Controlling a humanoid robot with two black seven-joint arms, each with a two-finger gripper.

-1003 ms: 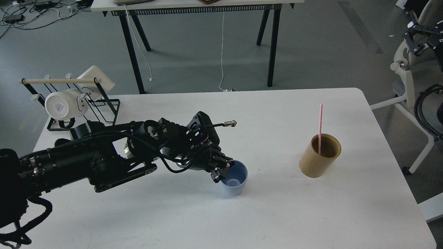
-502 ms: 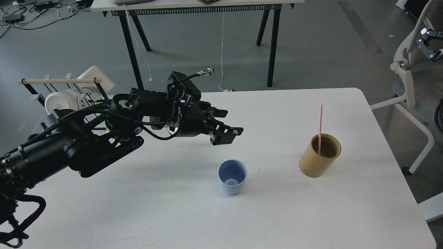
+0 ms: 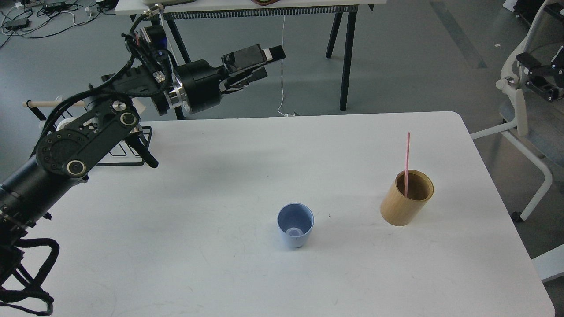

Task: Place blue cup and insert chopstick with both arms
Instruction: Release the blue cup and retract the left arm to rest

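The blue cup (image 3: 295, 225) stands upright and alone on the white table (image 3: 220, 264), a little right of centre. The pink chopstick (image 3: 407, 158) stands nearly upright in a tan bamboo cylinder (image 3: 405, 200) to the cup's right. My left gripper (image 3: 273, 61) is raised high above the table's far edge, well back and left of the cup, with its jaws apart and empty. A small black two-pronged part, seemingly my right gripper (image 3: 538, 79), shows at the far right edge, off the table; its state is unclear.
A black wire rack (image 3: 128, 152) with a wooden rod (image 3: 48, 104) sits at the table's far left, mostly behind my left arm. A white chair (image 3: 524, 119) stands right of the table. Another table's black legs (image 3: 348, 57) stand behind.
My left gripper let go of the blue cup, rose and swung back to the left, far above the table. The cup stays upright. The black part at the right edge shifted.
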